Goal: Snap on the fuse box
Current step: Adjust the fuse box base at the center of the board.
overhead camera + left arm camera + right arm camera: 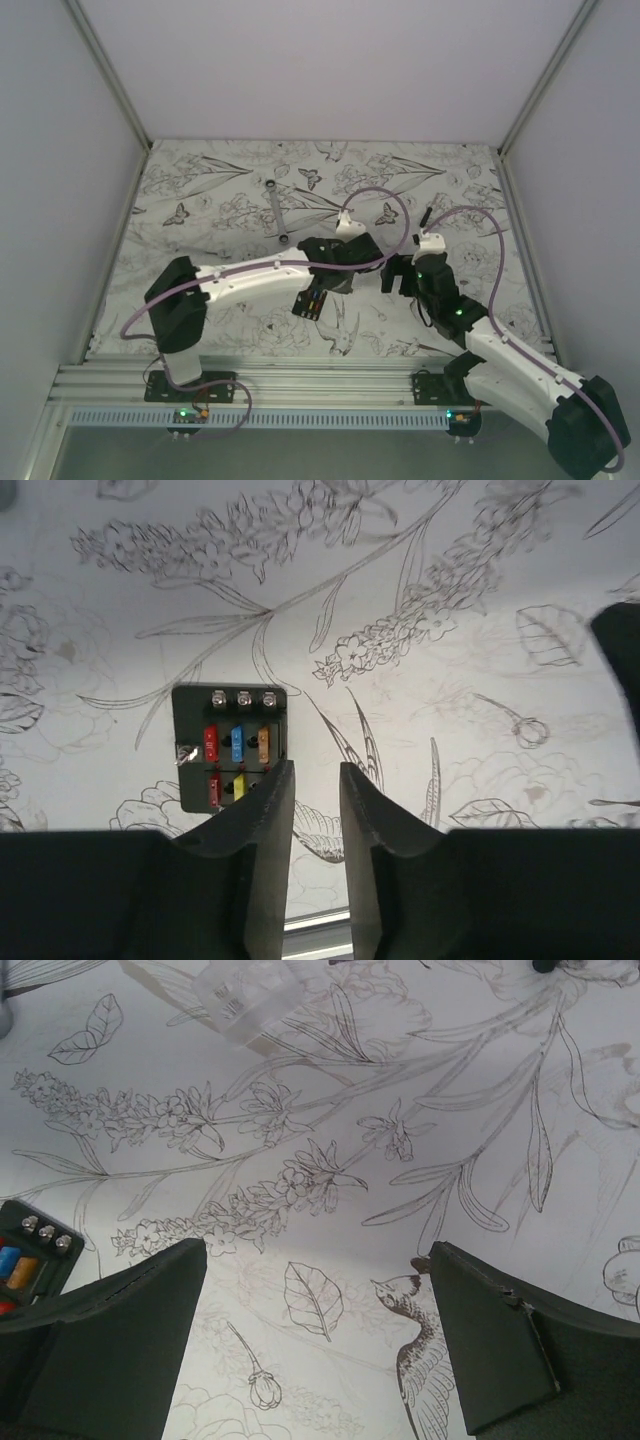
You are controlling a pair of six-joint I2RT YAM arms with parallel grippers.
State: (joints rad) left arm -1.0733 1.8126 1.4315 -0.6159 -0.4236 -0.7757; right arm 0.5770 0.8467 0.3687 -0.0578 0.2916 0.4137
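**Hovering over the fuse box with both sets of jaws empty**

Looking through the left wrist camera, I saw the fuse box point(230, 745) lying flat on the flower-printed bench point(470, 600). Its face was up, with red, blue and orange fuses in one row and red and yellow in the next. It was not between the left jaws. It sat off to one side of them, and its near corner was hidden behind one fingertip point(272, 792). I could not tell whether that finger touched it. The left jaws were parted by only a narrow gap, with bare bench showing through and nothing gripped.

The right jaws stood spread wide and held nothing. From their camera the fuse box point(30, 1250) showed only at the frame's edge, outside the jaws and beyond one finger point(120, 1330).

From above, the fuse box point(313, 303) lay under the left wrist, between the two arms. A silver wrench point(278, 210) rested well apart, farther back on the bench.
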